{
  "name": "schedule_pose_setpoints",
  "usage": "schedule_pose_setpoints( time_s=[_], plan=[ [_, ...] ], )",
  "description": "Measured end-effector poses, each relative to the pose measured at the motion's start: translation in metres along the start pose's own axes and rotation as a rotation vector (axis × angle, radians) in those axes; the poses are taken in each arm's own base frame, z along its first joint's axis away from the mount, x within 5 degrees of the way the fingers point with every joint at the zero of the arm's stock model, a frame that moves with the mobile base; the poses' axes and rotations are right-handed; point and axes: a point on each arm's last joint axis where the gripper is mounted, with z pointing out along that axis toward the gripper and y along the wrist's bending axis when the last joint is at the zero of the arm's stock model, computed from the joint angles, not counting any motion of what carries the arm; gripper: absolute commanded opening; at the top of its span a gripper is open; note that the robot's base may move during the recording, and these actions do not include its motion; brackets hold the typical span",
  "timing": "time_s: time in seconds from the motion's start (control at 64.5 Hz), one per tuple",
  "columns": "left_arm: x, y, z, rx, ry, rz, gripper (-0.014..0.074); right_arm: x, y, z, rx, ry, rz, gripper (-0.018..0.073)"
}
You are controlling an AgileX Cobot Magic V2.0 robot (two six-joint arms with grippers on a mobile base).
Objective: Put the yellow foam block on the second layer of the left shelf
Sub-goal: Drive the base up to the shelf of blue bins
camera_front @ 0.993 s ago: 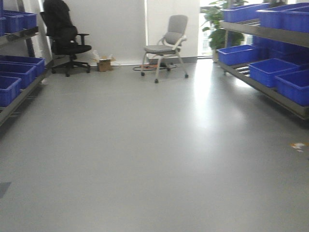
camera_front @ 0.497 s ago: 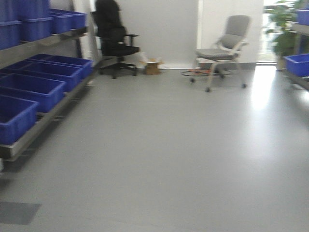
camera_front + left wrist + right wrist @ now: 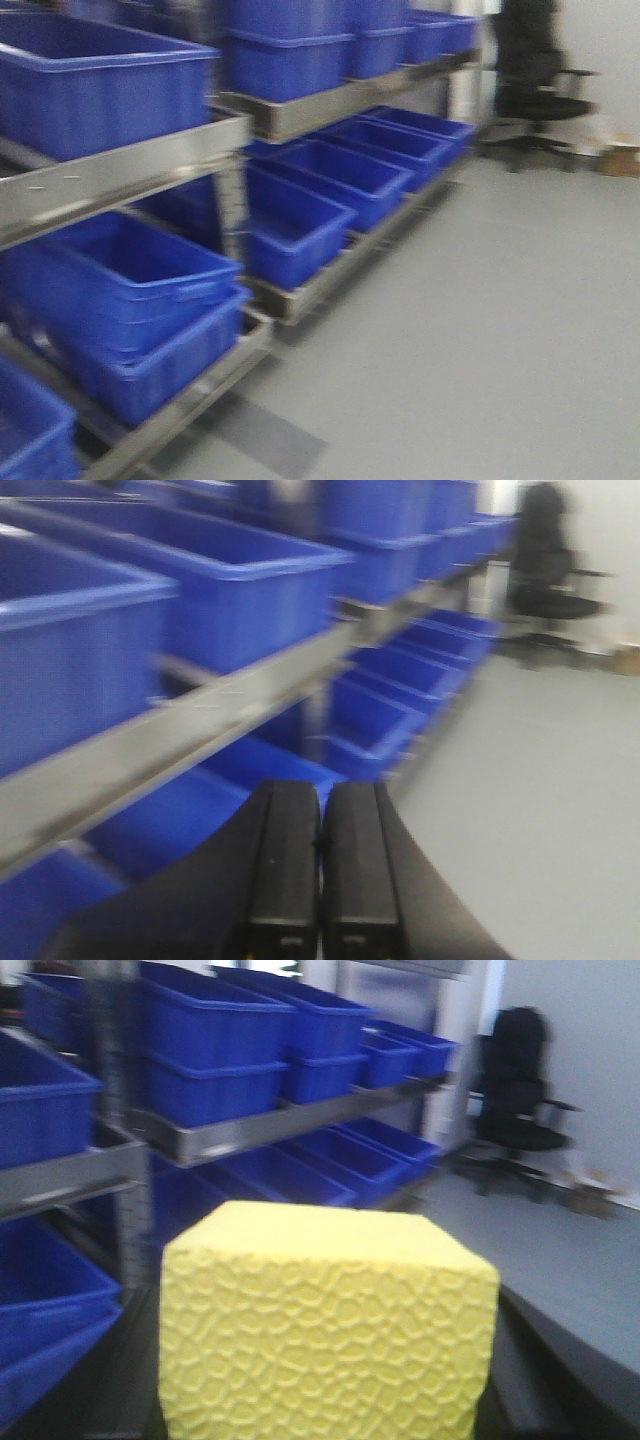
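Presently in view: I see a steel shelf (image 3: pixel 130 170) on the left of the front camera; every frame is motion-blurred.
Shelf load: blue bins (image 3: pixel 300 225) stand in rows on each visible level, touching or just beside one another.
Task item: the yellow foam block (image 3: pixel 330 1260) fills the foreground of the right wrist camera, off the shelf, its front face pitted.
Right arm: I read the right gripper (image 3: pixel 325 1360) as clamped on the block; dark fingers (image 3: pixel 545 1360) show at either side of it.
Left arm: the left gripper (image 3: pixel 322 800) has its fingers pressed together, pad against pad, facing the lower bins.
Ground: the grey floor (image 3: pixel 480 330) lies right of the shelf.
Background: a black office chair (image 3: pixel 535 80) stands past the far end of the shelf row, with a cardboard box (image 3: pixel 622 158) near it, too blurred for detail.
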Motion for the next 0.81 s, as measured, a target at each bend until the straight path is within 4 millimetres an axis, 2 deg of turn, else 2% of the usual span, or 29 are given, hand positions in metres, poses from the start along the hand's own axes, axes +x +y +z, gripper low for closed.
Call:
schedule_pose_setpoints(
  time_s=[0.807],
  plan=[
    [0.0,0.0,0.0,0.0,0.0,0.0,0.0136,0.0002,0.0,0.0,0.0,0.002,0.0,0.0309]
  ],
)
